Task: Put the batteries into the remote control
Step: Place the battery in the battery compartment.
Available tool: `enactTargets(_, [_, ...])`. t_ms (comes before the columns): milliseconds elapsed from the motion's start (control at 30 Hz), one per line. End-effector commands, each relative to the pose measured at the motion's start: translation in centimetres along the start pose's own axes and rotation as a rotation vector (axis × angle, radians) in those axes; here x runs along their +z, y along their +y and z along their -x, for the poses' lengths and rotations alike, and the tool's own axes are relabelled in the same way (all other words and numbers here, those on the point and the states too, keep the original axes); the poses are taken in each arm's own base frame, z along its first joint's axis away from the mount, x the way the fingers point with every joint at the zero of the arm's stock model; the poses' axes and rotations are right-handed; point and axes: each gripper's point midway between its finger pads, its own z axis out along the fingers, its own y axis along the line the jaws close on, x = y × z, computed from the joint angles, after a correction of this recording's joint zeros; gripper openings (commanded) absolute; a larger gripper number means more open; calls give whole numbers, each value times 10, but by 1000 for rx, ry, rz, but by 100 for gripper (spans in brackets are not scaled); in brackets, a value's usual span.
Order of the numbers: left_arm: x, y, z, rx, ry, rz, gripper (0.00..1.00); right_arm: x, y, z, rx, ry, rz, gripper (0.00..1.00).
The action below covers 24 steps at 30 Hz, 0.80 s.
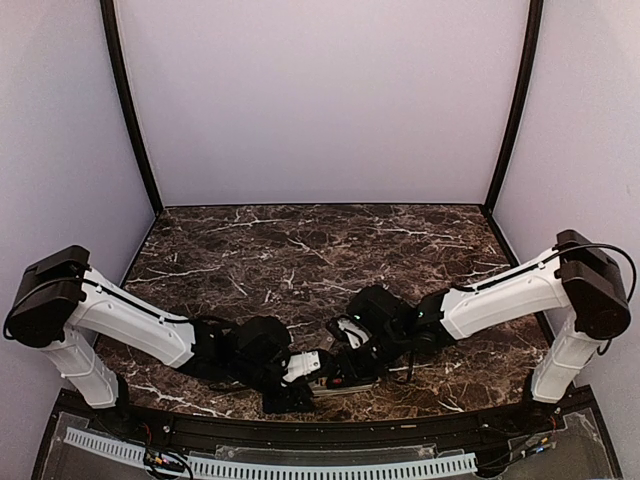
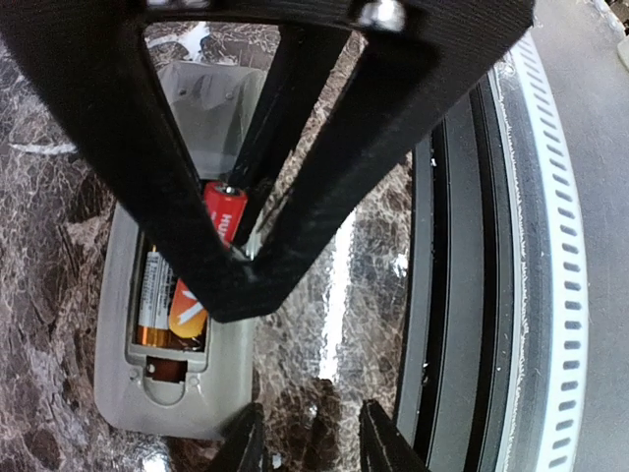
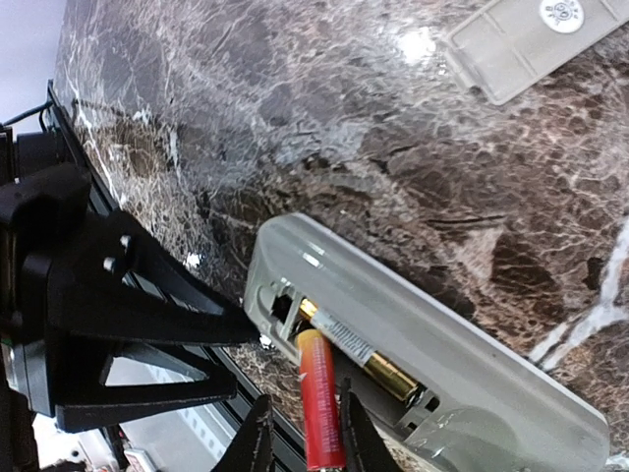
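Found the remote control (image 3: 491, 393) lying back-up on the dark marble table (image 1: 300, 250), close to the near edge and between the two arms, with the battery compartment uncovered. Saw one gold-and-white battery (image 3: 359, 356) already seated lengthwise in one slot of that compartment. Noted the red battery (image 3: 316, 374) tilted, far end down at the free slot beside the seated one, near end raised between the fingers of the right gripper (image 3: 305, 398). Judged those jaws only a little apart, slightly wider than the red battery: one finger against its side, a thin gap showing on the other, so no firm clamp to be seen. Caught the left gripper (image 2: 312, 423) partly spread at the compartment end of the remote control, with nothing but table between its fingers and one fingertip just beside the casing's corner; could not tell touching from apart. Spotted the flat grey cover piece (image 3: 511, 49) lying on the table, well apart from the remote control.
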Motion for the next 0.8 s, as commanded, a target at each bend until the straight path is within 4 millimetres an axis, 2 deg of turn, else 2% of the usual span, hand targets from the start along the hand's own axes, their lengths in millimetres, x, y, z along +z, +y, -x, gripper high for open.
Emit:
enactTargets(0, [-7, 1, -2, 11, -5, 20, 32, -5, -5, -5, -20, 7, -58, 25])
enactTargets(233, [-10, 1, 0, 15, -4, 26, 32, -13, -4, 4, -57, -10, -115, 27])
enactTargets(367, [-13, 1, 1, 20, -8, 31, 32, -12, -7, 8, -67, -9, -126, 21])
enactTargets(567, [-16, 1, 3, 29, -11, 37, 33, -11, -7, 8, -78, 3, -129, 22])
enactTargets(767, [-16, 1, 3, 32, -12, 36, 34, -10, -7, 9, -77, 3, -130, 28])
